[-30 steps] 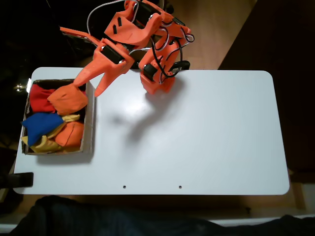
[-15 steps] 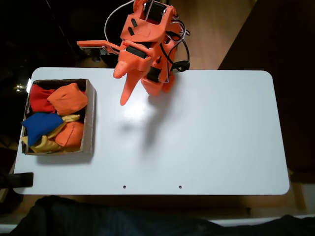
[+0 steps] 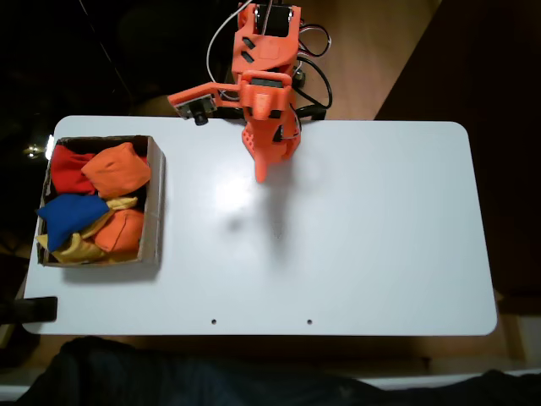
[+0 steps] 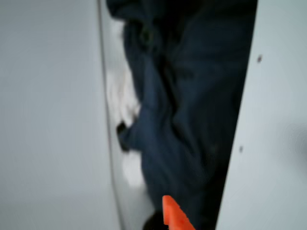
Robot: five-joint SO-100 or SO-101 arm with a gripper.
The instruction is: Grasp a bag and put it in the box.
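A: Since a second ago the arm (image 3: 266, 63) has swung away from the box (image 3: 155, 203), where its tip hung over the top bag, and now points down the middle of the table (image 3: 380, 237) in the fixed view.

B: And the claw?

A: The gripper (image 3: 262, 175) is wide open with nothing in it. The fingers are far apart. The wrist view gives one hard orange fingertip (image 4: 175, 215) at the bottom edge, blurred.

B: Where is the bag?

A: The bag (image 3: 117, 169) lies in the upper part of the box, soft and plump, bright orange cloth with rounded corners, resting against the right-hand wall. It touches a red bag (image 3: 69, 167) on its left. Below them lie a blue bag (image 3: 68, 216), a second orange bag (image 3: 122, 230) and a yellow bag (image 3: 76, 248), all crumpled together.

B: The box itself?

A: Thin brown cardboard with raw edges, shallow, sitting at the table's left end in the fixed view, close to the edge.

B: Room to move?

A: The table is a smooth white board with rounded corners, bare from the box's right wall to its far right end. Two small holes (image 3: 213, 321) sit near the front edge. Dark folded cloth (image 3: 211, 381) lies beyond that edge; the wrist view shows it as blurry navy fabric (image 4: 187, 110) beside the white board.
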